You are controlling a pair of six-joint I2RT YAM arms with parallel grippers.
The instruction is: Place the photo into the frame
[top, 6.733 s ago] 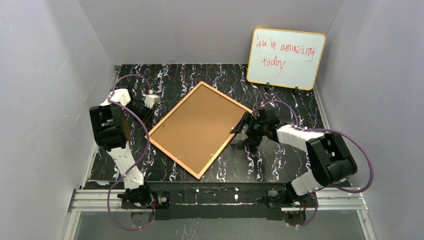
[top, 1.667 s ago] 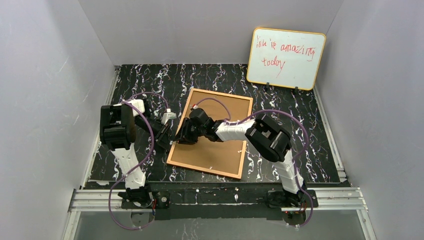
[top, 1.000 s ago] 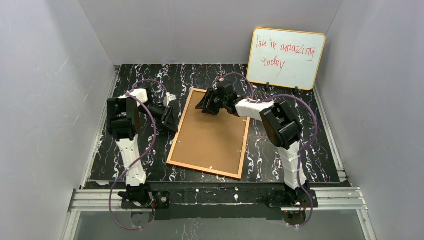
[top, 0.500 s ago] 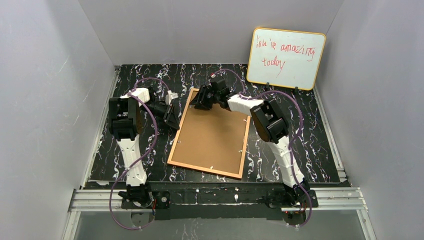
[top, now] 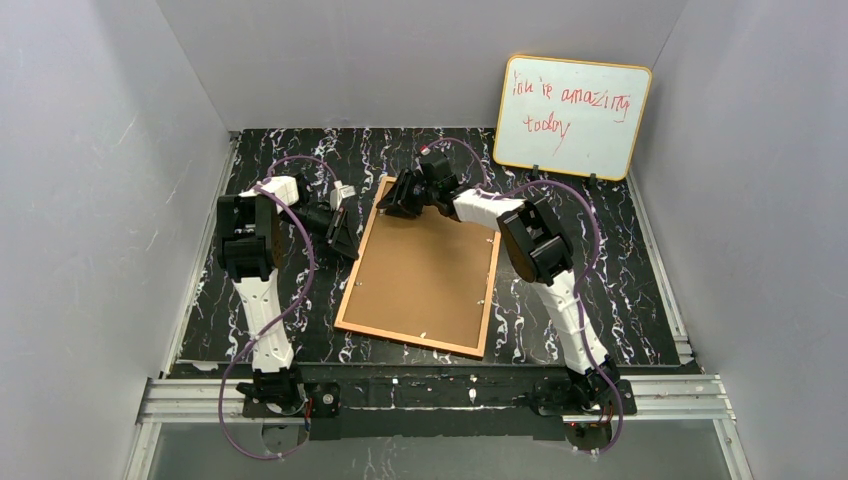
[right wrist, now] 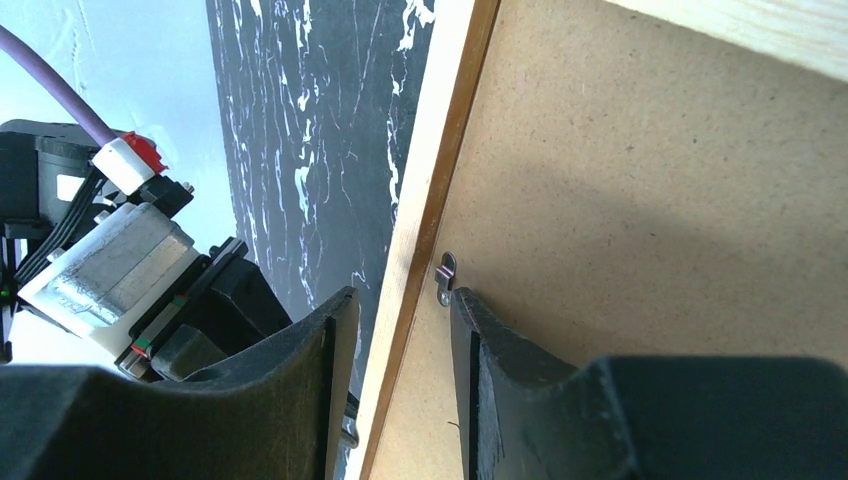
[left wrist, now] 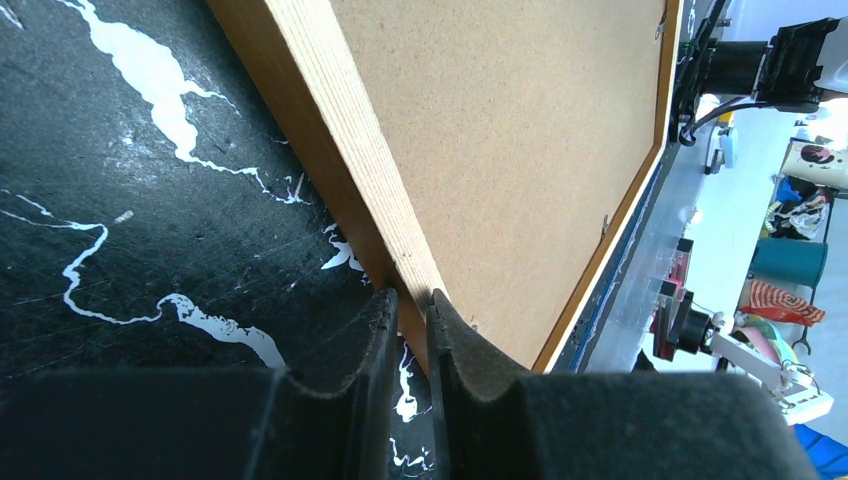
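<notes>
Braces the frame [top: 420,270], back-up on the desk [top: 600,250], at its left rail with left claw [left wrist: 412,298]; spreads right claw [right wrist: 400,300] astride it near the far corner. Probably stiff, glass-fragile: take wooden rails. Shows no photo.

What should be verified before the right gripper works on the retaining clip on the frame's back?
1. The frame lies flat, back side up: ok.
2. The left gripper rests against the frame's left rail: ok.
3. The right gripper is open at the far left corner, with the metal clip just off one fingertip: ok.
4. The clip is turned clear of the back: cannot tell.
5. The photo is located: not ok; it shows in no view.
</notes>
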